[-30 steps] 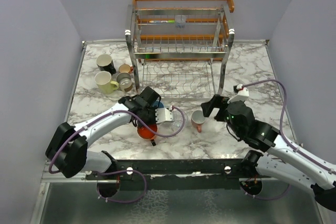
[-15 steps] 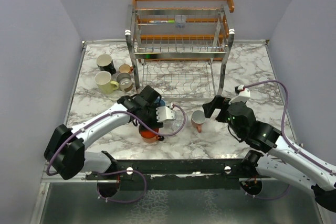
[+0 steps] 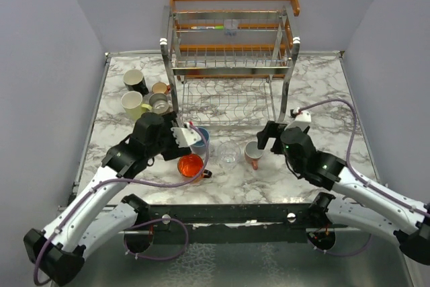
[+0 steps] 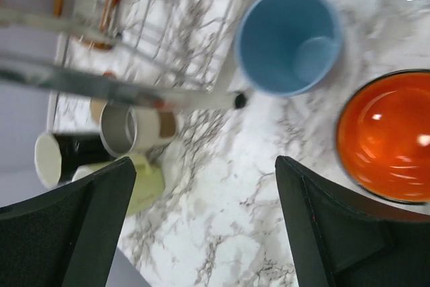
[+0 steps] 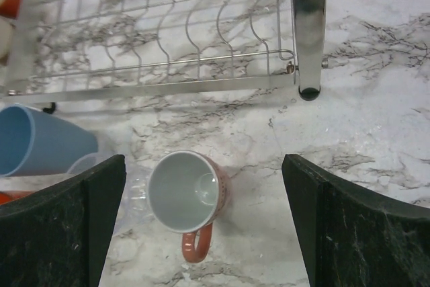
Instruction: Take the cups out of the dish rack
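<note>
On the far left of the marble tabletop point(image 3: 322, 92) we see four cups packed close together: a black mug point(image 3: 134, 80), a small tan cup point(image 3: 160, 88), a yellow mug point(image 3: 134, 105) and a grey mug point(image 3: 159, 103). They stand well apart from the other cups, just left of the rack's left legs.

Next comes the left pincer point(image 4: 205, 179). Its two fingers point(image 4: 74, 226) are spread wide and it has hold of nothing. Only bare marble shows between them. It hangs above the tabletop, near the orange cup point(image 3: 191, 165) and the blue cup point(image 3: 199, 138). Both cups stand upright with their mouths up. The orange cup is closer to the near edge. The blue cup is just behind it, right in front of the dish rack point(image 3: 232, 65).

The dish rack stands at the back in the middle, with shiny wires and brown wooden rails. On its top shelf we see a small pale thing point(image 3: 231, 25), too small for us to tell what it is.

To the right of the blue cup stands a clear glass point(image 3: 229, 154). Just beside that is a pink mug point(image 3: 252, 154), white inside, with its handle toward the near edge.

Last is the right pincer point(image 5: 201, 166). It is wide open too and holds nothing. It hangs over the pink mug, and the mug shows between its fingers but apart from them.
</note>
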You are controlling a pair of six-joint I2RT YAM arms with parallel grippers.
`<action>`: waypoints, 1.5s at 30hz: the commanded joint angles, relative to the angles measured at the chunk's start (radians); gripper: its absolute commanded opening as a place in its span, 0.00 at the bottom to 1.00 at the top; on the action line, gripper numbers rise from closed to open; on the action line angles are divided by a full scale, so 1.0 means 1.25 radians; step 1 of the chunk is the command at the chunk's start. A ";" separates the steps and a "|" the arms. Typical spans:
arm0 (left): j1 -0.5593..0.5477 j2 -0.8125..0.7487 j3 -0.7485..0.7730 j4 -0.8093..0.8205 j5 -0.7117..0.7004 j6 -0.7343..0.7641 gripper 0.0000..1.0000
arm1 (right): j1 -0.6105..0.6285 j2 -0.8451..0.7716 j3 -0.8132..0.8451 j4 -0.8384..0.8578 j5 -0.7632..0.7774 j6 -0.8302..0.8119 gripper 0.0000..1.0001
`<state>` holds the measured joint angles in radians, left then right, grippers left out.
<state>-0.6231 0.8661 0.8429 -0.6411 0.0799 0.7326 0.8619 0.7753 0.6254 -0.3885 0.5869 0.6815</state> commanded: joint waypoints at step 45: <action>0.593 0.357 -0.620 1.537 0.293 -0.531 0.99 | -0.359 0.574 -0.446 1.582 0.322 -0.527 1.00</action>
<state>0.1158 1.2541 0.0891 0.9989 0.4114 0.1165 0.4236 1.3209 0.0864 1.0649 1.0348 0.2333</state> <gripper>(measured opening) 0.992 0.994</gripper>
